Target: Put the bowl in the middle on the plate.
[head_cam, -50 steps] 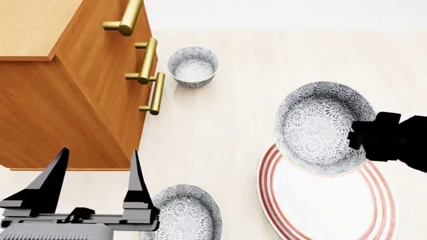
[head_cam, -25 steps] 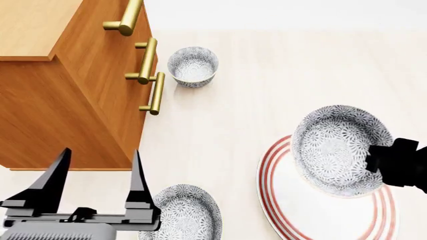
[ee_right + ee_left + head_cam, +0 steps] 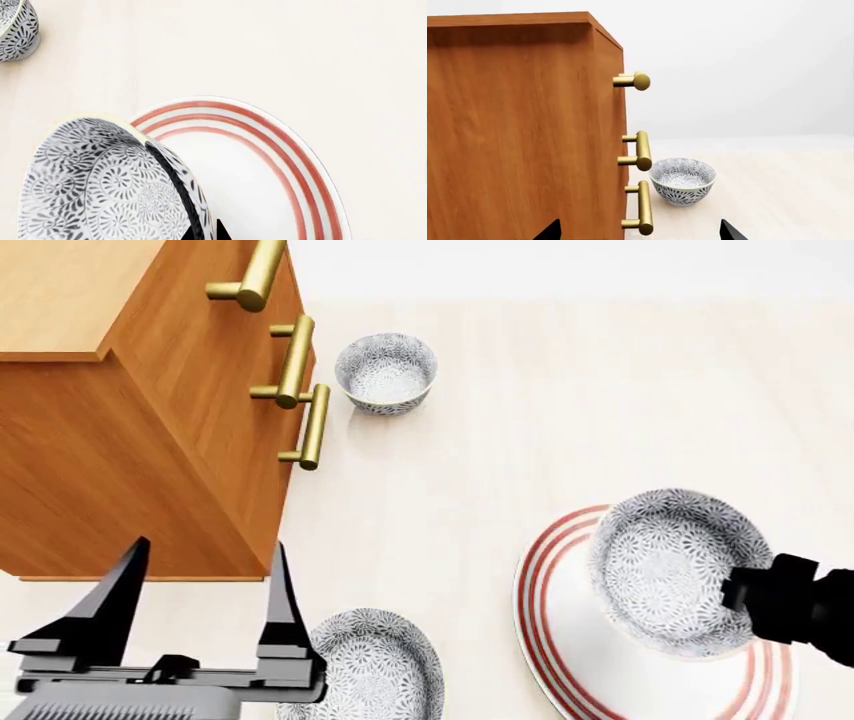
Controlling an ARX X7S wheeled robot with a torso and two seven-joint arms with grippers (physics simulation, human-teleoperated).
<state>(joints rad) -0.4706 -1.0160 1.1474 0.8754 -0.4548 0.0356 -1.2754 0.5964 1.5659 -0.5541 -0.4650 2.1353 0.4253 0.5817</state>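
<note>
Black fingers of the left gripper (image 3: 200,615) are standing spread and empty at the lower left of the head view, beside a speckled bowl (image 3: 367,665) on the pale worktop (image 3: 534,380). At lower right, the right gripper (image 3: 761,602) is clenching the rim of the bowl (image 3: 674,565), tilted over the red-ringed plate (image 3: 561,630). Farther off, another bowl (image 3: 387,372) is sitting near the wooden cabinet (image 3: 120,430).
</note>
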